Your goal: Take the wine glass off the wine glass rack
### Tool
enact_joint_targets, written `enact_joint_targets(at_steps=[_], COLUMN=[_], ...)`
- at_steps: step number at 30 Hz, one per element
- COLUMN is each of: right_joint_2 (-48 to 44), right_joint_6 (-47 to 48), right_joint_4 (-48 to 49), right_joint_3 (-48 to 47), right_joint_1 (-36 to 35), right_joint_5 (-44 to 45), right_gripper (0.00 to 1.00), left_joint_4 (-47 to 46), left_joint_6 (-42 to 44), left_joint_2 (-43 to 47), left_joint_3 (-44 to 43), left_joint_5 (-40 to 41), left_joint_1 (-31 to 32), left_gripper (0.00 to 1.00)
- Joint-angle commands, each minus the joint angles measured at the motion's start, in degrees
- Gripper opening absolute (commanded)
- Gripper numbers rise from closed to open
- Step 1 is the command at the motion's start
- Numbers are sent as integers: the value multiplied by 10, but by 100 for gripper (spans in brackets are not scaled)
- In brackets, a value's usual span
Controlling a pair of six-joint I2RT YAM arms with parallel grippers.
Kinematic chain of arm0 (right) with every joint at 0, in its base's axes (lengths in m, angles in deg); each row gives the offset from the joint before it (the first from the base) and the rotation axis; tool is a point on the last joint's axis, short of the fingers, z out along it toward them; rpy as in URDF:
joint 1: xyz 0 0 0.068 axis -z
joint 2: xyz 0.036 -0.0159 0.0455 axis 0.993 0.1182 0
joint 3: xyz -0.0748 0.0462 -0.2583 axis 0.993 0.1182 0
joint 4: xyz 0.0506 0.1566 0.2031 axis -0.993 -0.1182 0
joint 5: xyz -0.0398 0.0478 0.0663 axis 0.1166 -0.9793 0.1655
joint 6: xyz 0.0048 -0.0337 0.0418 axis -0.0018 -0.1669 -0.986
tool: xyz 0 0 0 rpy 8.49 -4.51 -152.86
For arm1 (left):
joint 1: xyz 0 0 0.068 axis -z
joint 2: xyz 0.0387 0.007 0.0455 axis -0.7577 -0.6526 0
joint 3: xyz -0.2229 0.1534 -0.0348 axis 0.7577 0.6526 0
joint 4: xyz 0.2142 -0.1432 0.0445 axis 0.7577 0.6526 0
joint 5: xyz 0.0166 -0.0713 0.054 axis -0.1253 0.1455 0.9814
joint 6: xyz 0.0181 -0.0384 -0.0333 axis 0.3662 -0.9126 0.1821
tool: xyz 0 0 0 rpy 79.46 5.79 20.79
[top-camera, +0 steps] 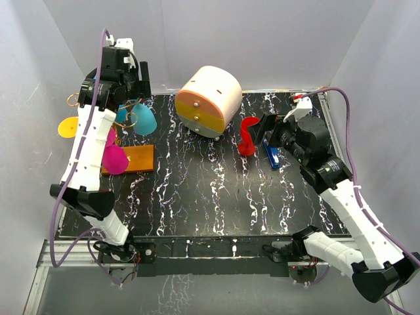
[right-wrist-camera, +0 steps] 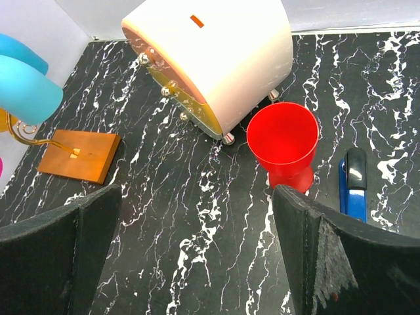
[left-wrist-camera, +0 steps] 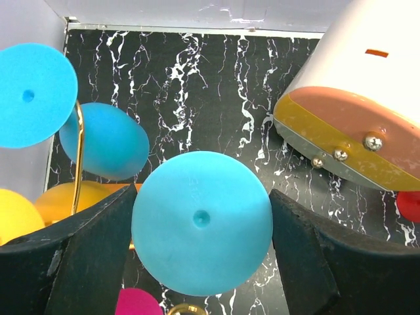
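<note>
The wine glass rack (top-camera: 128, 159) is a gold wire stand on an orange base at the back left. It carries blue (top-camera: 143, 119), yellow (top-camera: 68, 126) and magenta (top-camera: 115, 158) wine glasses. My left gripper (top-camera: 139, 92) has hold of a glass at the rack. In the left wrist view its jaws (left-wrist-camera: 202, 262) stand either side of a blue glass's round foot (left-wrist-camera: 202, 222), against its edges. The gold wire (left-wrist-camera: 79, 157) and a second blue glass (left-wrist-camera: 105, 141) are behind. My right gripper (right-wrist-camera: 197, 256) is open and empty above the table, near an upright red wine glass (right-wrist-camera: 283, 141).
A white-and-orange rounded drawer box (top-camera: 209, 100) stands at the back middle, right of the rack. A blue and black object (top-camera: 272, 156) lies beside the red glass (top-camera: 248, 136). White walls close in the table on the left, back and right.
</note>
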Motion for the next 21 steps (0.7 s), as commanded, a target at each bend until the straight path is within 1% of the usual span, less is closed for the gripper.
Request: enact_joint_targets(at_steps=[1, 4, 10, 16, 21], right_joint_2=[1, 4, 5, 5, 6], right_joint_6=[-11, -15, -21, -21, -21], right_joint_4=[28, 29, 28, 26, 22], right_joint_3=[-13, -13, -16, -19, -23], right_joint_1=[1, 1, 1, 1, 2], right_joint_5=[-9, -14, -19, -18, -16], right_gripper=[99, 99, 98, 98, 98], left_joint_4=[-2, -6, -16, -33, -31], left_joint_6=[10, 14, 33, 27, 24], left_joint_2=[55, 67, 67, 43, 4], left_joint_3=[19, 38, 56, 37, -1], left_joint_5=[-12, -1, 82, 58, 55], left_joint_1=[-4, -4, -8, -31, -38], left_gripper=[58, 58, 59, 60, 60])
